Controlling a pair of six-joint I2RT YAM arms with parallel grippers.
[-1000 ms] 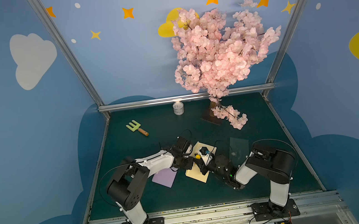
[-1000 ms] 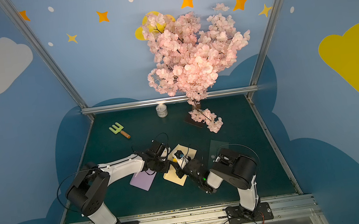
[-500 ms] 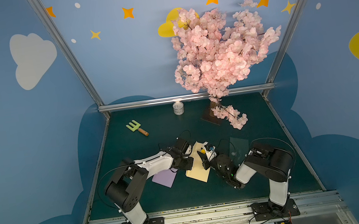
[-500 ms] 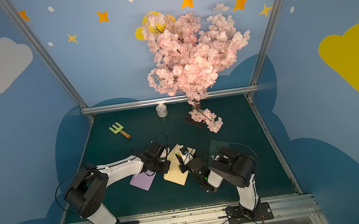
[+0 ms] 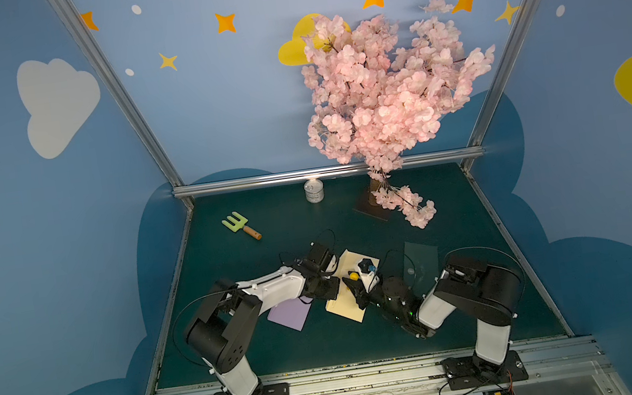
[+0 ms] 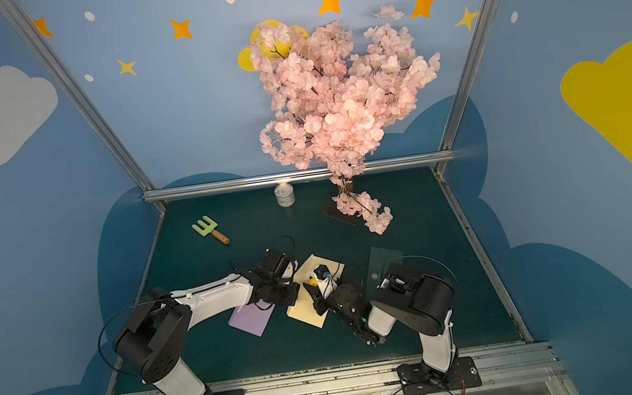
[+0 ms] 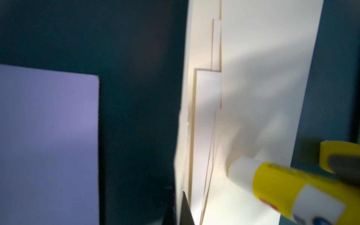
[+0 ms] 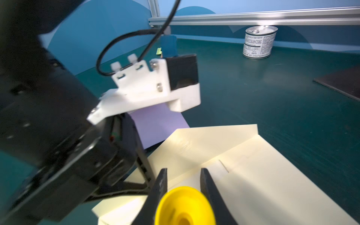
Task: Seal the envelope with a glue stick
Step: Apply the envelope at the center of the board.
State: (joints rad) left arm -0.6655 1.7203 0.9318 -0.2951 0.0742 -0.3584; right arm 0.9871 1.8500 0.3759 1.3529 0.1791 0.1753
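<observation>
The glue stick (image 7: 282, 185) is slanted down with its whitish tip pressed onto the cream envelope (image 7: 253, 78), just beside the stepped paper edges near the fold. In both top views its yellow end shows over the middle of the envelope. Since a second ago that yellow end has slid a little across the sheet and the right wrist has swung out and come back, which reads as a rubbing stroke under way, so glue is probably going down now. The right gripper (image 8: 183, 175) holds the stick, its two dark fingers closed against the yellow barrel on either side. The left gripper (image 7: 180, 212) has barely moved. It is closed to its narrowest at the envelope's edge, and a sliver of cream paper appears to pass between its tips, so it seems to be pinning the sheet against the stick's drag. The flap lies opened outward, not yet folded over, so the sealing itself is still to do. A purple sheet (image 5: 290, 313) lies just beside the envelope, under the left arm.
</observation>
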